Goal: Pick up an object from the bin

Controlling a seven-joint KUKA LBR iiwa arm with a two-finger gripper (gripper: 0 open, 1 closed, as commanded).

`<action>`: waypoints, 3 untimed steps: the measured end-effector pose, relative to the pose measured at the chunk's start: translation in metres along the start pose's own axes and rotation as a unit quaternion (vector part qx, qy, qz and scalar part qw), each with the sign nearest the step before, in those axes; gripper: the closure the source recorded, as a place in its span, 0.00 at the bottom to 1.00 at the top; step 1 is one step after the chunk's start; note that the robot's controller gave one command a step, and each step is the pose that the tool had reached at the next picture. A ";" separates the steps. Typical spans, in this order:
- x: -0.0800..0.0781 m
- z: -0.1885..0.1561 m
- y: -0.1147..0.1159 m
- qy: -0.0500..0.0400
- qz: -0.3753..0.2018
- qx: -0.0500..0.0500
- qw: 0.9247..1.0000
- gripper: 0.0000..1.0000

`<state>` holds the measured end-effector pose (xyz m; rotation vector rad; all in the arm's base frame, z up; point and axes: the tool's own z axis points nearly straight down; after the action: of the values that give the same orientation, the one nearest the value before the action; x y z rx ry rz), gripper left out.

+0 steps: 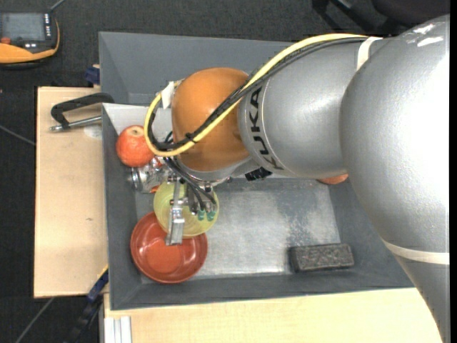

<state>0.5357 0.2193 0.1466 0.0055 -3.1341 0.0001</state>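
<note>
Silver KUKA arm [321, 120] comes in from the view's right and covers most of the back half of the grey metal bin [235, 281]. The orange dome-shaped cover [203, 116] at its wrist sits over the bin's left-centre.

Gripper [182, 224] hangs below the cover, pointing down at the front-left part of the bin. It's right over a pale yellow-green round dish [163, 204], w/ its lower tip reaching to the back rim of a red round bowl [161, 256]. Open or closed: can't tell, since the gripper parts overlap the dish and each other from this angle. Nothing is clearly seen pinched in it.

The yellow-green dish lies front-left in the bin. It overlaps or touches the red bowl's back rim, and the red bowl sits in the front-left corner area.

Other things nearby:
- Orange-red ball-like fruit [132, 146] is against the left wall, behind the dish and partly under the wrist cover.
- Small shiny metal item [141, 179] sits btw the fruit and the dish; its kind is unclear.
- Dark grey rough rectangular block [321, 256] lies flat near the front wall on the right side, well apart from the gripper.
- Small orange bit [332, 179] peeks out from under the arm at right; the rest is hidden.
</note>
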 end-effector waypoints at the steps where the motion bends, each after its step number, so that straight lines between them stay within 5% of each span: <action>1: -0.001 -0.005 -0.001 -0.003 0.001 -0.001 1.000 0.00; 2: -0.050 0.032 -0.053 -0.005 -0.040 -0.001 0.999 0.00; 3: -0.016 0.074 0.017 -0.003 -0.039 -0.003 0.999 0.00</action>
<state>0.5513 0.2368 0.0726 0.1275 -3.1376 -0.0084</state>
